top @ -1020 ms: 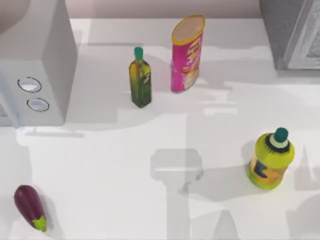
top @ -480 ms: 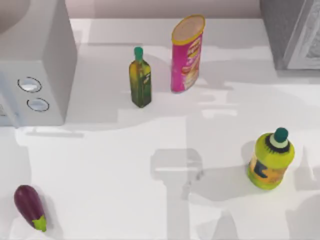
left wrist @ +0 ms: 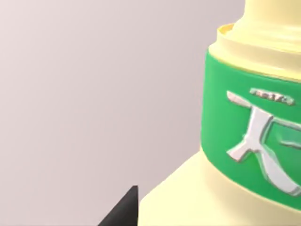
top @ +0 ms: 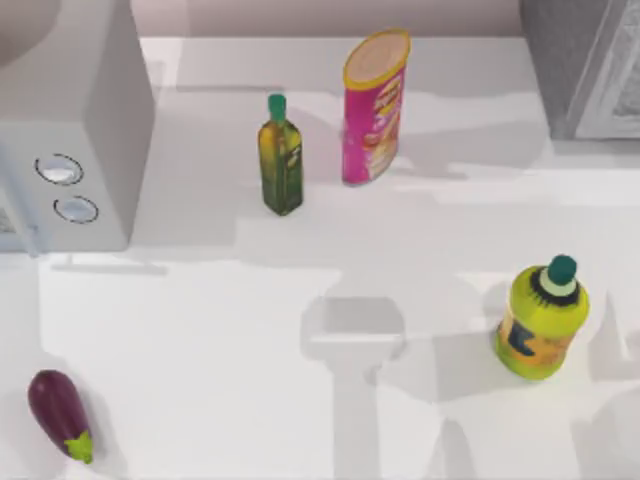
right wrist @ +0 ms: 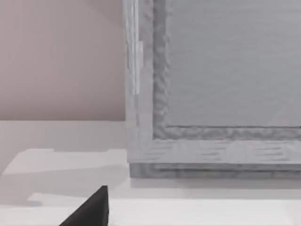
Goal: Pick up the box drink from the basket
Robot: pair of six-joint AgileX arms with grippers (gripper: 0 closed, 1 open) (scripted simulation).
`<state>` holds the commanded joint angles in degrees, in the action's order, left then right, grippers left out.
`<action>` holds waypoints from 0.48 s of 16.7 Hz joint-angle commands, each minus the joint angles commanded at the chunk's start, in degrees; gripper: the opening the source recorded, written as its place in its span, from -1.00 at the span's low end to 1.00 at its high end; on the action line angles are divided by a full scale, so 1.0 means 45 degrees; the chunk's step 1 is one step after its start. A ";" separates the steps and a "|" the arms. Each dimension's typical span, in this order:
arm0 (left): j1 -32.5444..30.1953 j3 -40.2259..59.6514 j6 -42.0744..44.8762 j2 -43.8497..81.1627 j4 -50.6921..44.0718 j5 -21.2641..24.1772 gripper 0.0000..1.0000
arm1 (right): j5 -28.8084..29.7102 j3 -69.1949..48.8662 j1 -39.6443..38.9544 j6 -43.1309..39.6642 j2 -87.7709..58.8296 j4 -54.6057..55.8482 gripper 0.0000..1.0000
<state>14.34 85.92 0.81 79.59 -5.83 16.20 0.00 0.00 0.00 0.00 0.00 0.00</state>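
Observation:
The box drink [left wrist: 244, 141] looms very close in the left wrist view: pale yellow, with a green band that carries white print. It hangs in the air against the plain pinkish wall. My left gripper [left wrist: 123, 213] is shut on it, and one dark fingertip [left wrist: 126, 210] shows beside its lower part. The basket is out of view. A dark part of my right gripper [right wrist: 91, 209] shows low over the white table, facing a grey framed panel [right wrist: 221, 80].
On the white table [top: 200, 330] stand an olive-oil bottle [top: 281, 158], a tall pink canister [top: 374, 108] and a yellow-green bottle with a dark green cap [top: 542, 318]. An eggplant [top: 60, 414] lies front left. A white appliance [top: 70, 130] stands at the left, and a grey cabinet [top: 585, 65] at the back right.
The grey shadows on the tabletop have shifted a little. The bottles, the canister and the eggplant have stayed where they were.

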 joint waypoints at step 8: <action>-0.1399 -0.9039 -0.0036 -0.8230 0.0656 -0.1560 -1.00 | 0.0000 0.0000 0.0000 0.0000 0.0000 0.0000 1.00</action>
<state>8.05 45.24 0.65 42.56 -2.88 9.18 0.00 0.00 0.00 0.00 0.00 0.00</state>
